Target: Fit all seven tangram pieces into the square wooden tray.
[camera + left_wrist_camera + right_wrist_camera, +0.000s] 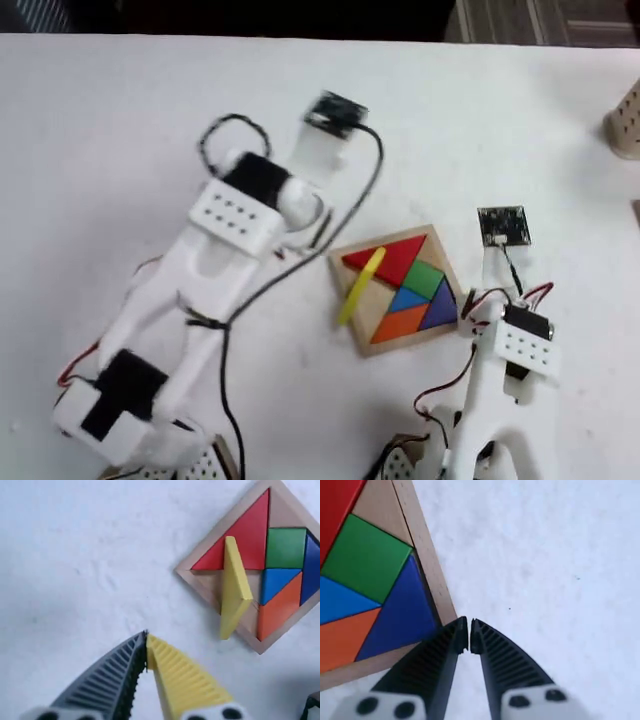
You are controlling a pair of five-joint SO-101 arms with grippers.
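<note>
A plain white tabletop (pixel 100 120) spreads across the high view, with a dark strip of room along the top edge. Right of centre sits the square wooden tray (pixel 437 250), turned like a diamond. It holds smooth flat pieces, among them a red triangle (pixel 240 542) and a green square (pixel 285 547), while a yellow piece (pixel 234 590) stands tipped on edge across its lower-left rim. Both ribbed grippers are pinched closed on nothing: the left gripper (pixel 146 637) over bare table beside the tray, the right gripper (pixel 469 625) just off a tray corner.

Nothing legible here: the tray (pixel 427 555) and the pieces (pixel 365 557) carry no letters, numbers or signs that can be read.
</note>
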